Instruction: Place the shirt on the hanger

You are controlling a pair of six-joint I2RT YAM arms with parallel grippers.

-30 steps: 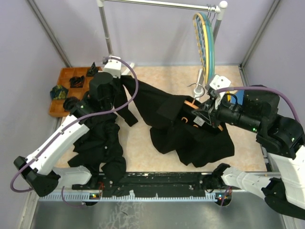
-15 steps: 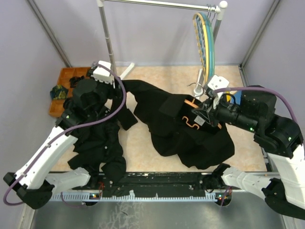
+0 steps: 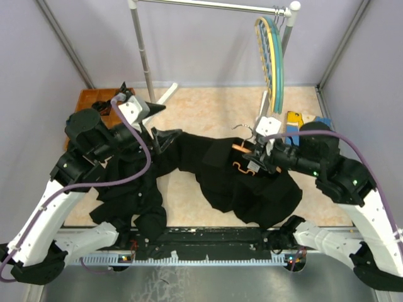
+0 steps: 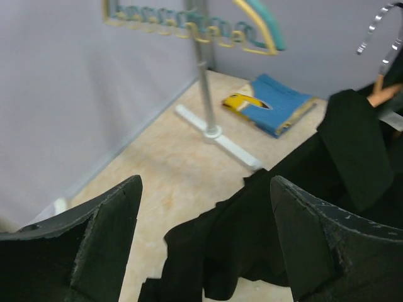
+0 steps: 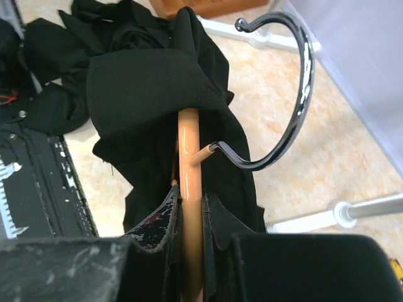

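Note:
The black shirt [image 3: 214, 173] hangs over the middle of the floor, one part draped over the orange hanger [image 3: 242, 150]. My right gripper [image 3: 258, 159] is shut on the hanger's orange stem [image 5: 189, 167], just below the metal hook [image 5: 296, 82]. Shirt fabric [image 5: 145, 82] covers the hanger's far end. My left gripper [image 3: 160, 123] hangs open above the shirt's left end. In the left wrist view its fingers [image 4: 94, 239] stand wide apart with only shirt fabric [image 4: 252, 226] below, not touching. The hook [image 4: 378, 25] shows at the far right there.
A pile of other black clothes [image 3: 129, 189] lies at the left, near an orange wooden tray [image 3: 88, 104]. The rack pole [image 3: 141, 44] stands at the back, with teal and yellow hangers [image 3: 274, 56] on its bar. A blue-and-yellow garment [image 3: 296, 119] lies behind the right arm.
My left gripper has opened, let go of the shirt and moved up. The right gripper has lowered the hanger a little, and the shirt has spread out flatter.

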